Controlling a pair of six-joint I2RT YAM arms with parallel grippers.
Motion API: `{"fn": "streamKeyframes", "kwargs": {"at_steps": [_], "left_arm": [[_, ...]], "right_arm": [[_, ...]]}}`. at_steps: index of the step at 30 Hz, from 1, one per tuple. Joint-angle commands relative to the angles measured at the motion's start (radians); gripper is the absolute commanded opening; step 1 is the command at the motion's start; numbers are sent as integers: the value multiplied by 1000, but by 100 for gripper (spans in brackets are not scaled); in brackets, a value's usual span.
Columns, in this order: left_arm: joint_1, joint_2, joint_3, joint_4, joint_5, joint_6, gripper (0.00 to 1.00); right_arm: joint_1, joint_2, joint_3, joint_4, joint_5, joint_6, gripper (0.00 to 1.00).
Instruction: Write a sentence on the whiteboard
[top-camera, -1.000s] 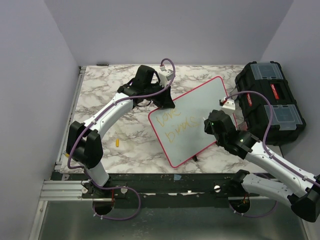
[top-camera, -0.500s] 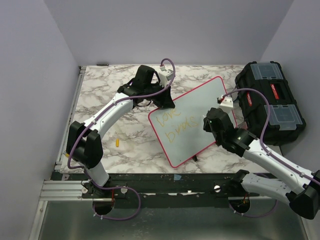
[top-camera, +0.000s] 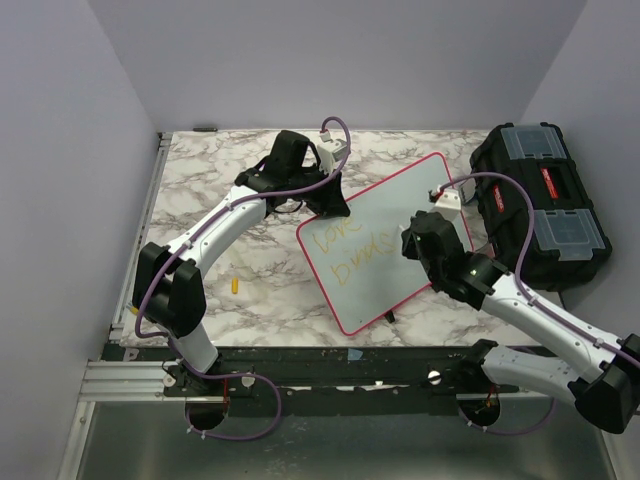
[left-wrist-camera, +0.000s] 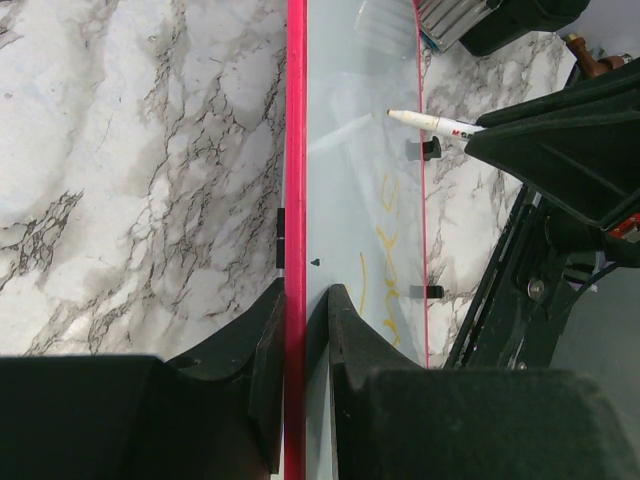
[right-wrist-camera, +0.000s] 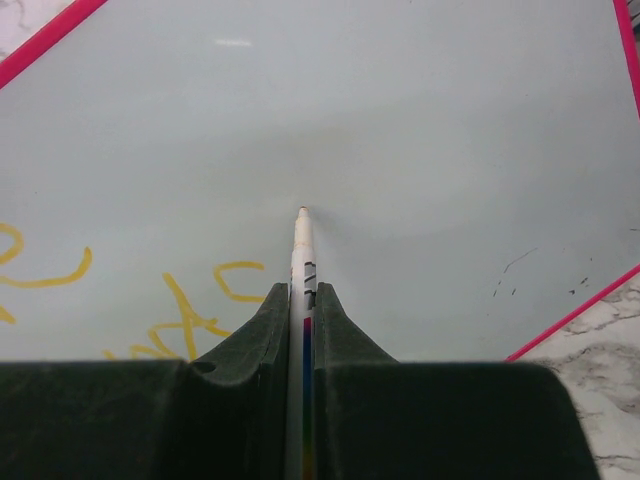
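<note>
Left end effector (top-camera: 330, 205), seen from the top camera, is clamped on the far-left edge of the whiteboard (top-camera: 400, 195), which lies at an angle on the marble desk (top-camera: 215, 185) and stretches from those fingers toward the right end effector (top-camera: 414, 243). That one hangs over the middle of the board and is closed; from here what it holds is hidden. The sentence (top-camera: 350, 250), two faint yellow-orange lines, lies just to its left. Right of the right end effector, beyond the board's rim, sits a black toolbox (top-camera: 540, 210) with its clear compartment lids down; the contents cannot be made out. A small yellow piece (top-camera: 235, 284) lies on the desk, well apart from both end effectors. From the left wrist, the left end effector (left-wrist-camera: 305, 300) pinches the board's pink-red rim between its two fingers, the whiteboard (left-wrist-camera: 350, 150) running straight ahead of it; the sentence (left-wrist-camera: 385, 260) is a little ahead and to the right, with two black clips (left-wrist-camera: 430, 148) on the far rim. A white marker (left-wrist-camera: 435, 123) juts from the right end effector (left-wrist-camera: 560, 150). From the right wrist, the right end effector (right-wrist-camera: 302, 295) is shut on the marker (right-wrist-camera: 300, 240), whose tip points at the whiteboard (right-wrist-camera: 420, 110) straight ahead; whether it touches cannot be told. The sentence (right-wrist-camera: 190, 300) sits just left of the fingers.
</note>
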Motion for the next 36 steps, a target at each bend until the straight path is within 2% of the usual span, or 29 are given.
{"fn": "streamKeyframes", "kwargs": {"at_steps": [1,21,36], "left_arm": [[-21,-24,-17,-7,-29,86,0],[-21,-25,-15,-8,-25,84,0],[-21,-29,-19,-8,-25,85,0]], "right_arm": [[-10,6,-9,37,-38,-6,1],[-14,-39,-115,-27,-136,56,1],[-14,1,-108,-81,-74,114,1]]}}
